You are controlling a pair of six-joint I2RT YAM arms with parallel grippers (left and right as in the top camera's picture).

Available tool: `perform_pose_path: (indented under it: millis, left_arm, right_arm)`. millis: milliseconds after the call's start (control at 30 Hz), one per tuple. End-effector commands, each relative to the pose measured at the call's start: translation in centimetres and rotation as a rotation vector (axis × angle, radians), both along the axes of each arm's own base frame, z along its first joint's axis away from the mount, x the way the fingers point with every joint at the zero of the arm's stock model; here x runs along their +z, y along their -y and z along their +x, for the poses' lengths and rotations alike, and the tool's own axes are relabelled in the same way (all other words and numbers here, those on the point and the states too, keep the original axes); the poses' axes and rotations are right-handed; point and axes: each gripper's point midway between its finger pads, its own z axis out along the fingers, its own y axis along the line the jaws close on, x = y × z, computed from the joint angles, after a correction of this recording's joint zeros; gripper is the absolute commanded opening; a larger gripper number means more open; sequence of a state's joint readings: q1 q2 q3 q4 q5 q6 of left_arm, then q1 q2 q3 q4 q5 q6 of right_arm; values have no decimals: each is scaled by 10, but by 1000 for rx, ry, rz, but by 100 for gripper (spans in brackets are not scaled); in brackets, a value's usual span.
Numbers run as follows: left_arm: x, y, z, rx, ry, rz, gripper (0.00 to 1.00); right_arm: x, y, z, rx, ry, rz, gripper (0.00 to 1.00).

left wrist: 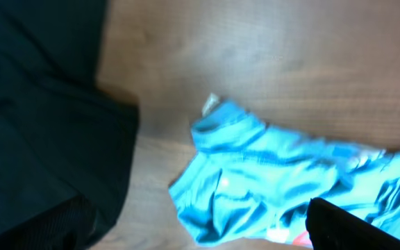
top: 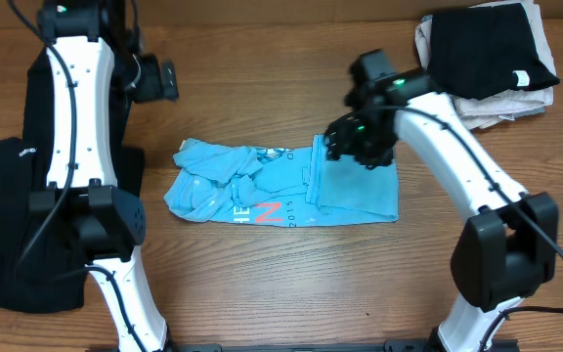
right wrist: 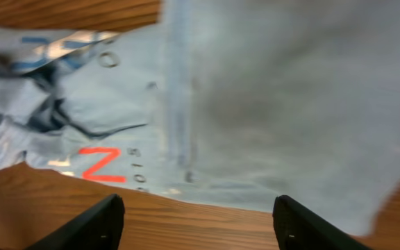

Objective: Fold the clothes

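Observation:
The light blue T-shirt (top: 281,186) lies crumpled on the wooden table, bunched at its left end and flatter at its right, with white and orange lettering showing near the front edge. My right gripper (top: 360,142) hovers over the shirt's right part, open and empty. In the right wrist view its fingers (right wrist: 200,226) are spread wide above the table edge of the shirt (right wrist: 269,104). My left gripper (top: 156,80) is up at the back left, apart from the shirt. In the left wrist view the jaws (left wrist: 207,239) look open, with the shirt's bunched end (left wrist: 269,180) below.
Black garments (top: 8,225) lie on the left under my left arm and also show in the left wrist view (left wrist: 40,125). A stack of folded clothes with a black one on top (top: 492,54) sits at the back right.

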State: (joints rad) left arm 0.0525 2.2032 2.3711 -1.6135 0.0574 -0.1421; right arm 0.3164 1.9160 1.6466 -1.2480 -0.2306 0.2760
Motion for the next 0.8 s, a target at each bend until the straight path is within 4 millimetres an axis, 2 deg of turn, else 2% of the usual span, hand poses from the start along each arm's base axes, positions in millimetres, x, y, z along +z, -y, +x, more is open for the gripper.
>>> perform_pose_path:
  millis: [0,167,300,567,767]
  left_arm:
    - [-27,22,-19,-123,-107,-84,100]
    - [-69,41,-43,-226,-224,-171,100]
    - [-97,50,-47,-244,-247,-179,100]
    - [-138,58,-58,-383,-254,-182,100]
    - [-169,58,-68,-411,-264,-172,100]
  right_arm:
    - [17,21,11,-38,46,10,74]
    - [17,41,18,-59,55,6,80]
    - [17,49,21,-65,61,2,82]
    - [17,50,21,-39,70,-1,83]
    - [17,50,22,-39,74,-1,86]
